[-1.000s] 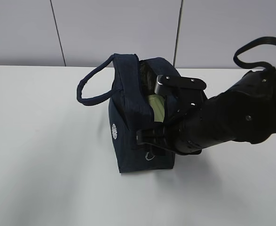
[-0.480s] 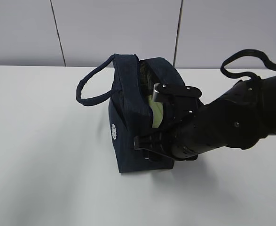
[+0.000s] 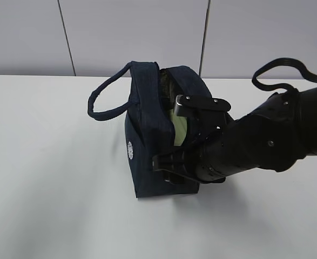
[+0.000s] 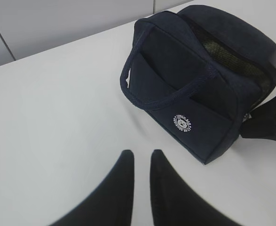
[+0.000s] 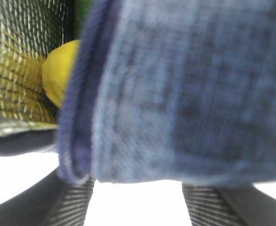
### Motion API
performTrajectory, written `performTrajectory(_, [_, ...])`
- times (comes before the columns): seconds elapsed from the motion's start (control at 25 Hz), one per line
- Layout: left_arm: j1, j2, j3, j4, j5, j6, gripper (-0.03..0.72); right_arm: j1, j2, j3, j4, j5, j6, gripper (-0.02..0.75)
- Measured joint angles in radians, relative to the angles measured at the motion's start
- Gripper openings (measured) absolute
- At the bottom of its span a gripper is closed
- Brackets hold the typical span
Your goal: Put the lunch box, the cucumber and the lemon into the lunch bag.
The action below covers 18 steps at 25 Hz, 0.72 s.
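Observation:
The navy lunch bag [image 3: 147,135] stands mid-table with its top open; it also fills the upper right of the left wrist view [image 4: 194,80]. My right gripper [image 3: 189,134] is open at the bag's right end, both fingers low on its side. A pale green lid, the lunch box [image 3: 177,128], shows inside. In the right wrist view blurred bag fabric [image 5: 185,94] hangs over my right gripper [image 5: 137,188], and the yellow lemon [image 5: 58,70] lies against the silver lining. I cannot make out the cucumber. My left gripper [image 4: 142,157] hovers shut and empty.
The white table [image 3: 50,189] spreads wide to the left and front of the bag. One loop handle [image 3: 107,97] sticks out to the left. A black cable [image 3: 288,73] arches over the right arm. A grey panelled wall [image 3: 136,32] backs the table.
The right arm has shifted slightly left and lower against the bag, its cable loop sinking with it. The bag and the left gripper have not moved.

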<state>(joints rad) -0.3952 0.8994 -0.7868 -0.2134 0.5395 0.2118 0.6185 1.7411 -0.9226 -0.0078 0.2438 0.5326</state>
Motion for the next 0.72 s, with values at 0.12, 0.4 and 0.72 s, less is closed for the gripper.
performTrajectory(0.12, [0.000,0.000,0.000,0.000,0.000,0.000,0.058,0.011,0.000,0.000,0.000,0.006,0.000,0.434])
performTrajectory(0.4, [0.000,0.000,0.000,0.000,0.000,0.000,0.058,0.041,0.000,0.000,0.000,-0.001,-0.014,0.434])
performTrajectory(0.72, [0.000,0.000,0.000,0.010,0.000,0.000,0.059,0.039,0.006,0.000,0.000,-0.031,-0.014,0.434])
